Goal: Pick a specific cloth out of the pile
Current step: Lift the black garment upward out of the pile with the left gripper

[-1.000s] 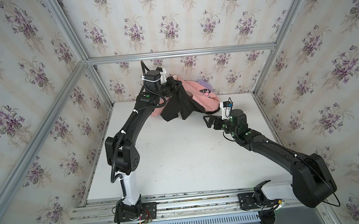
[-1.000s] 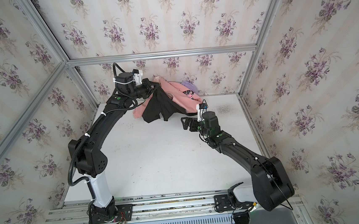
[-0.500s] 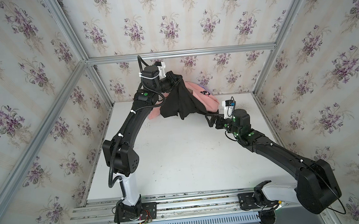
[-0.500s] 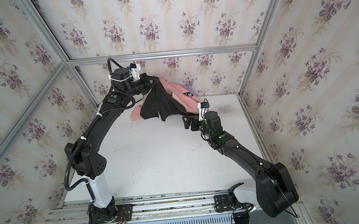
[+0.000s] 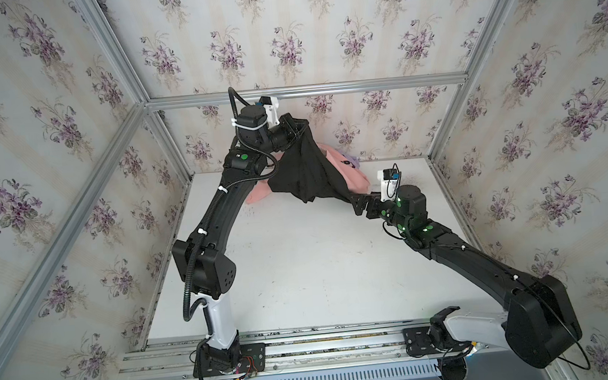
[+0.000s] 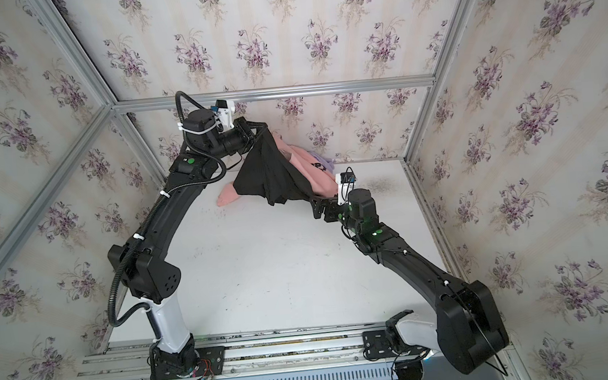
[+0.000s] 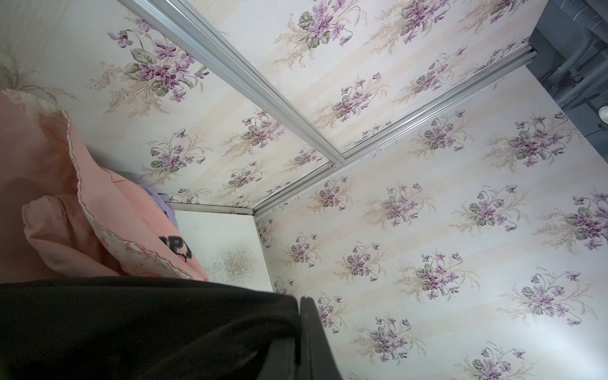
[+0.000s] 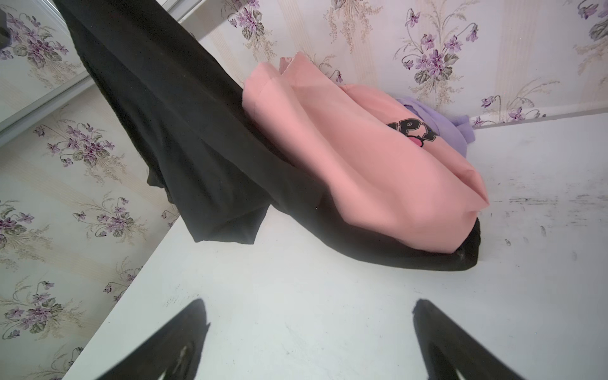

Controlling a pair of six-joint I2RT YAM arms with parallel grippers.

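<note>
Where the cloth (image 5: 309,175) hangs: upper centre of the frame, pinched tight in left gripper (image 5: 299,125)
right gripper (image 8: 309,306): jaws apart, cloth just ahead

Fingertips of left gripper (image 5: 297,126) buried in cloth (image 5: 308,172) in both top views. Left wrist view: cloth cut by frame edge. Right wrist view: cloth's upper end leaves frame. Lettering on sweatshirt (image 8: 345,148) partly folded under, unreadable. Most of lavender cloth (image 8: 460,128) behind sweatshirt. Fingers (image 8: 184,345) of right gripper (image 8: 311,309) blurred, cut off at frame edge.
</note>
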